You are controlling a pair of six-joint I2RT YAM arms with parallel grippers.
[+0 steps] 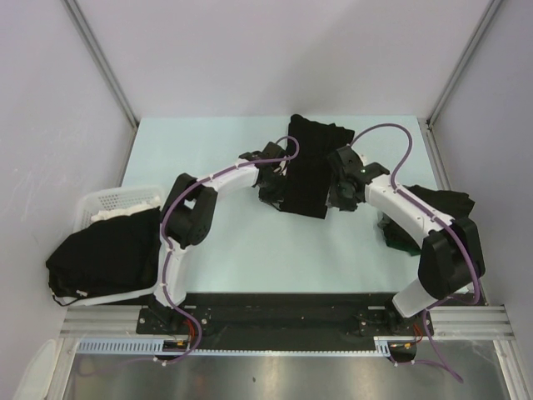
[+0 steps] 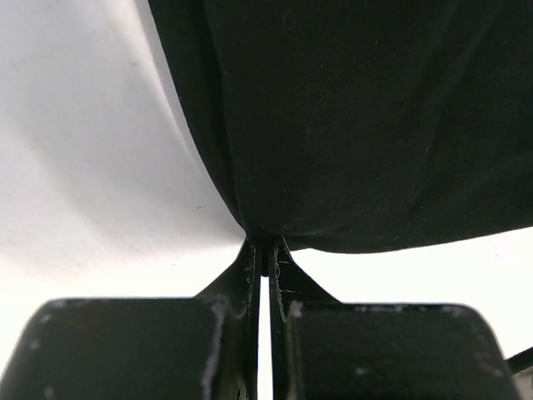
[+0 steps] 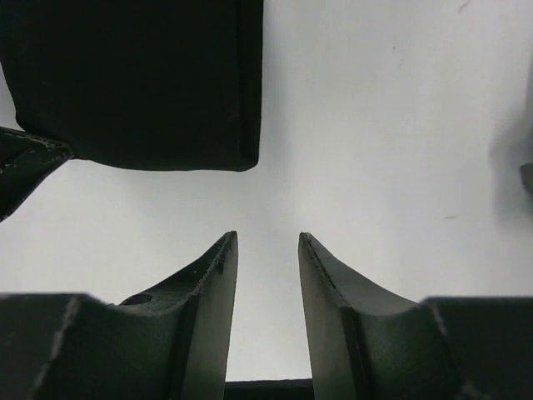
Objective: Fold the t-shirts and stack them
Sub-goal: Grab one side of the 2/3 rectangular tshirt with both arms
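- Far left of the folded t-shirt [image 1: 306, 167], a white slotted basket [image 1: 112, 200] sits by the edge of the table [image 1: 266, 250]. A heap of black t-shirts [image 1: 104, 258] spills over its near rim.
- Just left of the folded t-shirt, the left gripper [image 2: 265, 248] is clamped fully shut on the shirt's edge. The cloth is pinched to a point between the jaws and fans out wide beyond them.
- The folded t-shirt lies at mid-table as a long dark band running away from the arm bases, with one gripper on each side.
- The cloth looks soft, light and limp. It will likely sag away from a single pinch, and its folded layers may slide apart. The surest hold is probably on the outer corners of the edge, one per gripper, catching every layer.
- Just right of the folded t-shirt, the right gripper [image 3: 266, 250] has its jaws partly apart with nothing between them. The shirt's squared corner lies ahead and to the left, clear of the fingertips.
- Farther right of the folded t-shirt, a dark cloth [image 1: 441, 202] lies near the table's right edge, partly hidden behind the right arm. It is probably another shirt, though whether it is folded cannot be told.
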